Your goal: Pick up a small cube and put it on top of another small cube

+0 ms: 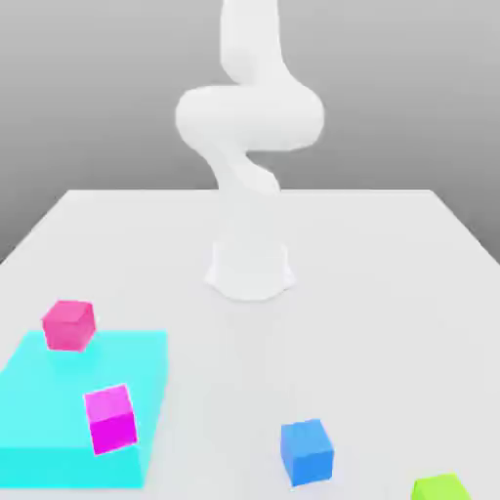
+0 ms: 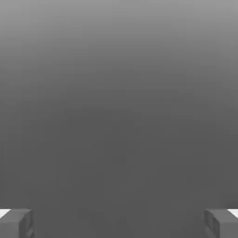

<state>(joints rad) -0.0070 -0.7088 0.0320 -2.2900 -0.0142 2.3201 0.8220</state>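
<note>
The four small cubes will probably handle as light, stiff blocks, hard to crush but apt to skid or twist if nudged off-centre; each is best taken across two opposite upright faces, about mid-height, with the fingers squared to its turn; the task does not say which cube goes on which. The magenta cube (image 1: 112,420) sits turned on the cyan block (image 1: 83,391), near that block's edge on the exterior view's right, towards its front corner; the pinkish-red cube (image 1: 68,326) is at the block's far edge, and whether it rests on the top or just behind I cannot tell; the blue cube (image 1: 307,453) lies on the pale table (image 1: 250,361), towards the near edge and well apart from the block; the green cube (image 1: 441,488) is on the table too, nearer the exterior view's right corner, partly cut off by the frame. The gripper (image 2: 119,224) is released, its two fingers spread wide with nothing between them, as the hand view shows; that view has only grey beyond the fingertips, no cube to aim at, while the exterior view gives the cubes, the block and the white arm (image 1: 249,117); a long approach is likely the next need.
</note>
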